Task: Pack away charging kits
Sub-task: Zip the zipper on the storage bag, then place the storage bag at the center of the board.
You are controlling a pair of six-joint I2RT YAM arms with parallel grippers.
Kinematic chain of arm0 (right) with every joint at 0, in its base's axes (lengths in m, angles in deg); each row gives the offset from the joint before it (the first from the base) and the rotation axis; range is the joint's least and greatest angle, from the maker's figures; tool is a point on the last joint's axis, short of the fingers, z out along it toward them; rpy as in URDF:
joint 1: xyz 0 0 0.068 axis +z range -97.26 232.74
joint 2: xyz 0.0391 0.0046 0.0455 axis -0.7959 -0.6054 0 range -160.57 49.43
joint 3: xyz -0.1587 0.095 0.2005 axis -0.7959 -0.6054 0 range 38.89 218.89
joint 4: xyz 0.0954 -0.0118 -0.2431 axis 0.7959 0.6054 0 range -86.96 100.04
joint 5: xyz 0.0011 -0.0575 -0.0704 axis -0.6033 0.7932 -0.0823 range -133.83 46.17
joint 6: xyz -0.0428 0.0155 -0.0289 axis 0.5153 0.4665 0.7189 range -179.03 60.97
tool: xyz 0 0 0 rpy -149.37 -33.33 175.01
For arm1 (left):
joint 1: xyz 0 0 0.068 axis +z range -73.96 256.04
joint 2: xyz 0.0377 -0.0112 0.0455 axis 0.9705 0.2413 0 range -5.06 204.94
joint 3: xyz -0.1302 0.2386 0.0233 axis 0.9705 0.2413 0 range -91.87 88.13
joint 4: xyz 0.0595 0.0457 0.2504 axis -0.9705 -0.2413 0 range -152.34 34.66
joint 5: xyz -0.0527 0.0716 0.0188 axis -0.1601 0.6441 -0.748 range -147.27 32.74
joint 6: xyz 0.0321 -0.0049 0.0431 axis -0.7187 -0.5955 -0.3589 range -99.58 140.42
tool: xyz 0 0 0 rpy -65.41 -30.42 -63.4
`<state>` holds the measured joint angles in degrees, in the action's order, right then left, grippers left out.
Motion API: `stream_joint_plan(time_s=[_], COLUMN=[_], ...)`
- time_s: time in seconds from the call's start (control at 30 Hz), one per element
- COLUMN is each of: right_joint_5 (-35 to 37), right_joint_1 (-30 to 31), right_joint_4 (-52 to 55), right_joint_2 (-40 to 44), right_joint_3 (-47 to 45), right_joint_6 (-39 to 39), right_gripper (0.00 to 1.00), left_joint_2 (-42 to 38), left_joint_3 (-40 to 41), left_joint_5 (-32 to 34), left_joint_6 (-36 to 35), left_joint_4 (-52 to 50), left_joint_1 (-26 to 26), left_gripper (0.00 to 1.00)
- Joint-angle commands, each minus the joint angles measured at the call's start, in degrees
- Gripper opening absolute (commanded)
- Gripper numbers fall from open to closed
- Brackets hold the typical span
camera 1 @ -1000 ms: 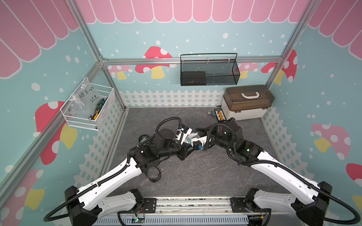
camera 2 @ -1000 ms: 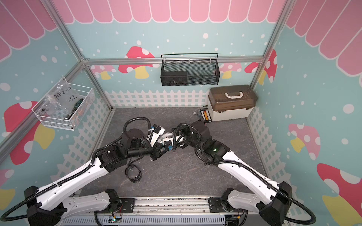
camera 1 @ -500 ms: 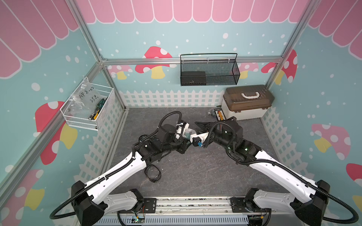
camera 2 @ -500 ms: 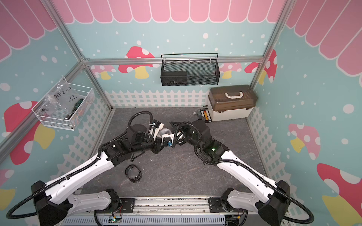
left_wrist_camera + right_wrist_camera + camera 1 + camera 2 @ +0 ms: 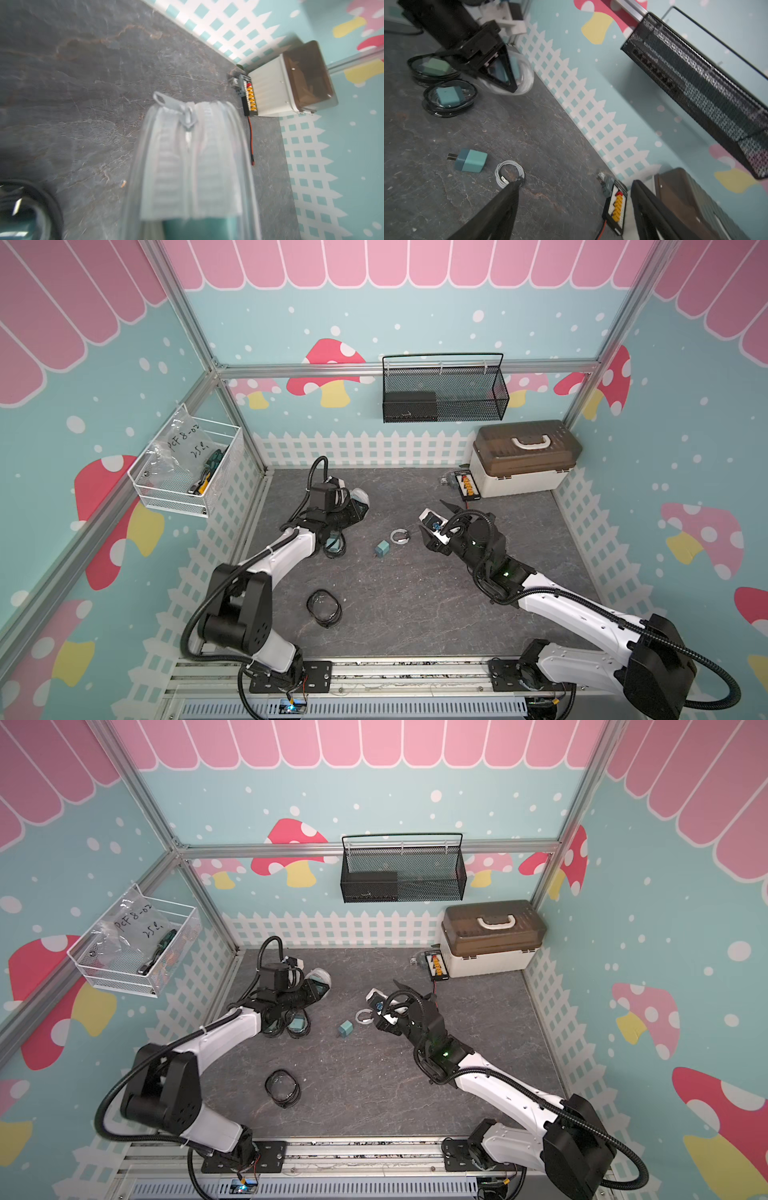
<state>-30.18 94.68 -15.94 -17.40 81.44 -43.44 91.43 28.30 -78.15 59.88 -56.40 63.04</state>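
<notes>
The loose teal charger [image 5: 382, 548] [image 5: 471, 160] lies on its side in the middle of the dark counter [image 5: 415, 614]. Its prongs point away from the coiled white cable [image 5: 400, 536] [image 5: 508, 172], which rests just beside it without touching.

Just past the cable from that charger, the right gripper [image 5: 432, 517] [image 5: 575, 187] hangs with its jaws spread wide and nothing between them.

On the charger's opposite side and well apart from it, the left gripper [image 5: 356, 509] [image 5: 503, 76] has its jaws pinching the clear pouch [image 5: 191, 158] [image 5: 525, 72]. The pouch has a teal block inside, and its zip edge faces the left wrist camera. The pouch hangs clear above the counter.

Between the loose charger and the left arm, two black-rimmed pouches [image 5: 297, 1025] [image 5: 450, 97] lie side by side and touching. Each shows a teal charger behind its window.

An empty black-rimmed pouch [image 5: 324, 608] [image 5: 282, 1089] lies alone, nearer the robot's base than the loose charger and well apart from it.
</notes>
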Motion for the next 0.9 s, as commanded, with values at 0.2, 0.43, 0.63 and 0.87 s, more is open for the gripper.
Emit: stream_joint_plan(time_s=[0.2,0.43,0.63,0.87], right_joint_5=[7.58,7.69,8.65,6.99], right_joint_1=[-1.19,-1.85,-1.89,-1.94], right_joint_4=[-2.64,12.8,18.42,27.83], right_joint_2=[3.08,-1.04,-1.54,-9.34], right_joint_3=[-7.2,-0.22,2.26,10.89], right_joint_6=[-37.41,-46.0,-51.87,-53.68], right_gripper=[0.91,0.99,0.99,0.99], left_joint_2=[15.81,15.87,3.65,-16.38], left_joint_3=[-13.33,-12.22,-1.15,6.15], left_joint_5=[-0.84,8.29,16.76,26.32], left_joint_6=[9.96,13.41,16.8,17.65], left_joint_4=[4.83,-1.53,-4.49,-19.17], left_joint_1=[-2.47,-3.9,-4.32,-6.62], left_gripper=[0.0,0.49,1.0,1.0])
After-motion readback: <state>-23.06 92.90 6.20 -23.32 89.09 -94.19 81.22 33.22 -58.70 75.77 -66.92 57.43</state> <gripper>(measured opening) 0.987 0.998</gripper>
